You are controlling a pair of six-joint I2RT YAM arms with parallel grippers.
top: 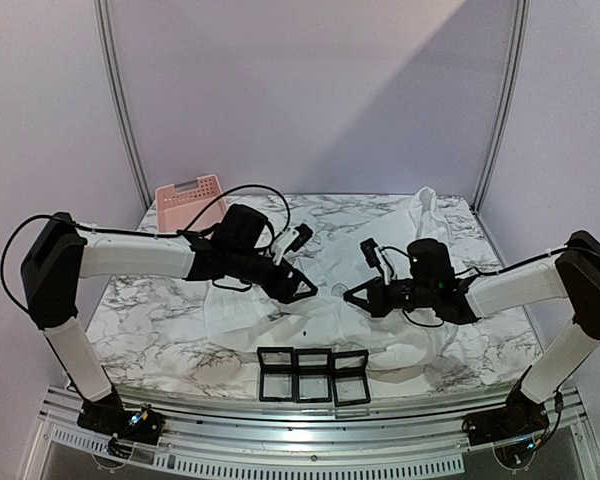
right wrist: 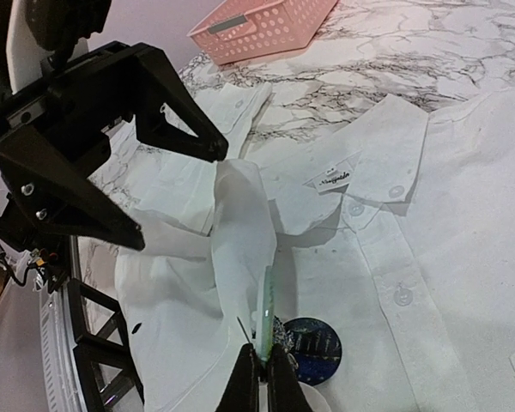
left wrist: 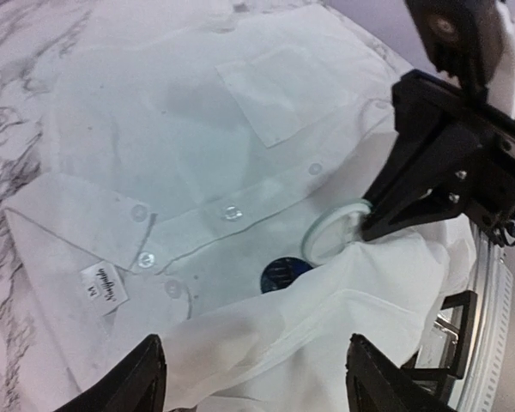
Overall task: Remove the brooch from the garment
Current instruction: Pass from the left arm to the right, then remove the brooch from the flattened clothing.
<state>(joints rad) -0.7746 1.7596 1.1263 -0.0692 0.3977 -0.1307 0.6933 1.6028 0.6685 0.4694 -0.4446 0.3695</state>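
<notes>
The garment [top: 280, 320] is a white collared shirt spread on the marble table, also in the left wrist view [left wrist: 197, 129] and the right wrist view [right wrist: 446, 172]. My right gripper [right wrist: 262, 359] is shut on the rim of the brooch [right wrist: 266, 300], a pale round disc held edge-on, with a thin pin showing beside it. A raised fold of shirt fabric [right wrist: 240, 223] leans against the disc. The brooch [left wrist: 333, 233] shows face-on in the left wrist view. My left gripper [left wrist: 257, 378] is open over that fold, fingers apart from it. A dark blue round badge [right wrist: 313, 348] lies on the shirt below.
A pink perforated basket [top: 190, 200] stands at the back left of the table. Three small black open boxes [top: 313, 373] sit in a row at the front edge, just below the shirt. Both arms meet over the middle of the table.
</notes>
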